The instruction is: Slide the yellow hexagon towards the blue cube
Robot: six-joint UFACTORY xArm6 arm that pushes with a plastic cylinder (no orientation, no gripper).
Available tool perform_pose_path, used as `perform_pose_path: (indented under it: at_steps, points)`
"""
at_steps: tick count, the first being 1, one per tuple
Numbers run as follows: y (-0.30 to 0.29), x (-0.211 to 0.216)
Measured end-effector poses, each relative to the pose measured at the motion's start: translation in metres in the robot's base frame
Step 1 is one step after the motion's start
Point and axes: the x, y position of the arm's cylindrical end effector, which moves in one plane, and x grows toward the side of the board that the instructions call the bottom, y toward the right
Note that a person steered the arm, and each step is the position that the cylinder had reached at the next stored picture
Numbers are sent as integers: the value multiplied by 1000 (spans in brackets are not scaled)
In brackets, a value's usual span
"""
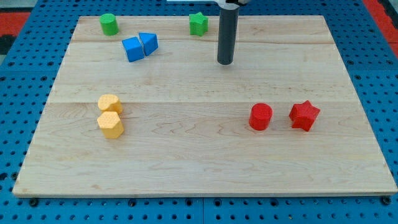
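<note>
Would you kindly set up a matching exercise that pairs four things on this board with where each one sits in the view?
Things:
1. green cylinder
2. red star-shaped block
3. yellow hexagon
4. my tip

Places:
A. lower left, touching another yellow block
B. upper middle, right of the blue blocks
C. top left corner
D. right side, beside the red cylinder

Pairs: 1-C, 2-D, 3-A, 4-B

Straight dark grey cylindrical rod; my tip (pixel 225 62) flat-ended; white collar above.
</note>
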Motion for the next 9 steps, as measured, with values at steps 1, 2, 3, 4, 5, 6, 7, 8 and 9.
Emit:
perform_pose_path:
  at_steps: [1,2,3,4,5,6,7,8,9]
  points:
    - [-15,14]
    - [-66,72]
    - [-109,129]
    - [-132,157]
    - [-132,163]
    - [-134,200]
    - [-134,206]
    - [-158,217]
    - [-192,217]
